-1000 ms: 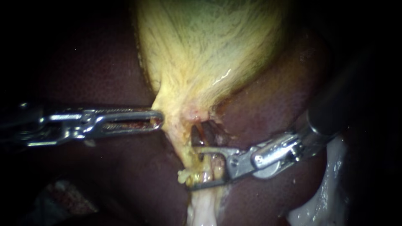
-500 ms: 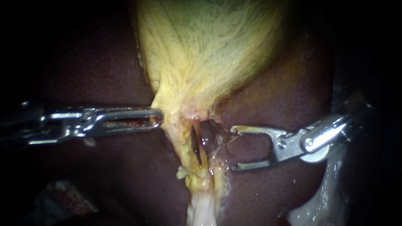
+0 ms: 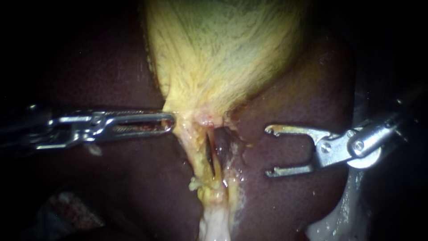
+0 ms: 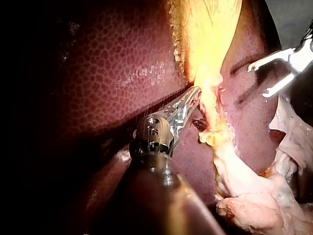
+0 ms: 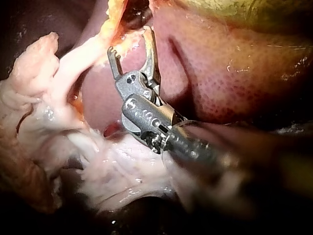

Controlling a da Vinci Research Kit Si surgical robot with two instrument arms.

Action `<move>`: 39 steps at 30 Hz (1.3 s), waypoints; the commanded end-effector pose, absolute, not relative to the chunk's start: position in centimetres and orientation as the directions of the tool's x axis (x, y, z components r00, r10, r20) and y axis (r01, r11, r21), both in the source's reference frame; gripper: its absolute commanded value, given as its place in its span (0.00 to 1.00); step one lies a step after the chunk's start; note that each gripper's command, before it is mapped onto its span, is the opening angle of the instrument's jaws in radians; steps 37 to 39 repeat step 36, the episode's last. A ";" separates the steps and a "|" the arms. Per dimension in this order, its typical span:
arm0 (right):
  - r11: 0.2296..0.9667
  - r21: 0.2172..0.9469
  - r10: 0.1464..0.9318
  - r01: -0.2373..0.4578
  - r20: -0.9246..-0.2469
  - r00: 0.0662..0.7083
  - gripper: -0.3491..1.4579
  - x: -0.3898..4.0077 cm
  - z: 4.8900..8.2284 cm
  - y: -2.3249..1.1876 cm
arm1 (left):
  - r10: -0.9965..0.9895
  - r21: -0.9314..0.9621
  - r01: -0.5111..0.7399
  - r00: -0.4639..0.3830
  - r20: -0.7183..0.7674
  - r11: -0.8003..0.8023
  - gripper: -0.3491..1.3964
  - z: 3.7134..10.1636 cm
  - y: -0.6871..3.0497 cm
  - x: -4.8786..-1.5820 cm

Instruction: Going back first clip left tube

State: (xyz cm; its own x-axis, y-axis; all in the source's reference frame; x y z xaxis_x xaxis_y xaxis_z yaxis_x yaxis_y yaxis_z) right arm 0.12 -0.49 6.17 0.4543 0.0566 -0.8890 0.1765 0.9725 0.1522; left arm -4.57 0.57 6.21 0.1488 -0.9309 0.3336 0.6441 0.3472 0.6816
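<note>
- The liver [image 3: 290,89] fills the scene as a dark maroon bed with a fine mottled surface that shines wet in the left wrist view. Beyond its edges the surroundings are nearly black.
- The gallbladder [image 3: 223,49] lies on the liver as a yellow-green fan that narrows to a neck near the middle of the endoscope view.
- Whitish fatty tissue [image 3: 214,223] trails off below the neck, and more of it lies beside and under the right instrument in its wrist view.
- The left tube [image 3: 201,151] is the pale yellow strand leaving the neck. Its long axis runs nearly straight up and down in the endoscope view, from the neck toward the whitish tissue. A dark slit separates it from a darker strand on its right.
- The left instrument [image 3: 167,122] lies almost level, its jaws pressed together on the yellow edge of the gallbladder's neck, just left of the tube.
- The right instrument [image 3: 269,151] hangs over bare liver, clear of the tubes. Its jaws are spread wide and empty, with the hooked tips pointing toward the tubes.
</note>
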 end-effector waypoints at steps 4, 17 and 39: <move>0.972 0.154 0.057 0.180 -0.890 0.453 0.52 0.11 6.16 -0.51 | -0.929 0.677 0.647 0.154 0.336 0.352 0.07 6.45 0.57 -4.71; 0.969 0.159 0.065 0.187 -0.901 0.429 0.52 0.14 6.13 -0.53 | -0.929 0.681 0.638 0.175 0.326 0.359 0.07 6.60 0.47 -4.95; 0.966 0.163 0.065 0.199 -0.903 0.424 0.52 0.14 6.13 -0.55 | -0.929 0.681 0.638 0.178 0.325 0.360 0.07 6.63 0.46 -4.98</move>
